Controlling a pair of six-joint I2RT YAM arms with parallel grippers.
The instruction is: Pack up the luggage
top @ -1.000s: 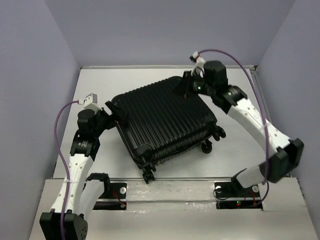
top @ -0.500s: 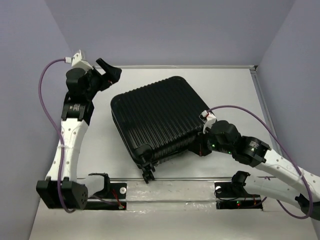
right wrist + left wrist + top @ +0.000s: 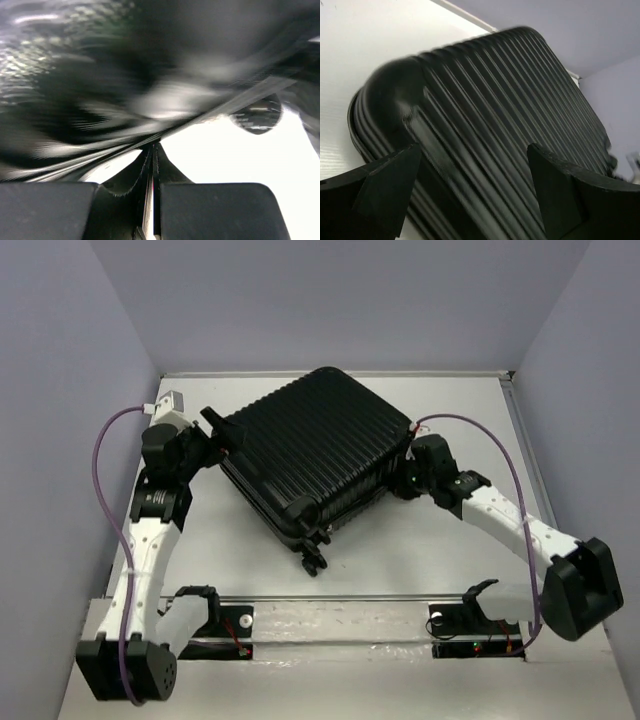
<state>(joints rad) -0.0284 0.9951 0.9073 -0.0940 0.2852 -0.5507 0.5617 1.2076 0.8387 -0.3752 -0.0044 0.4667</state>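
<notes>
The luggage [image 3: 315,455] is a black ribbed hard-shell suitcase, closed, lying askew on the white table [image 3: 440,560] with a caster wheel [image 3: 313,562] toward the front. My left gripper [image 3: 222,430] is open at its left rounded corner. In the left wrist view the ribbed shell [image 3: 510,110] fills the space between the spread fingers of the gripper [image 3: 472,150]. My right gripper [image 3: 405,483] is at the suitcase's right side. In the right wrist view its fingers [image 3: 154,146] are pressed together, tips touching the blurred edge of the shell [image 3: 100,75], with a wheel [image 3: 257,115] nearby.
Purple walls close in the table at the left, back and right. A metal rail [image 3: 330,615] with the arm mounts runs along the front edge. The right arm's cable [image 3: 470,425] loops above the table beside the suitcase.
The suitcase has shifted toward the back and turned. My left gripper came down from the back left onto its left corner. My right gripper moved from its front right side to its right side.
</notes>
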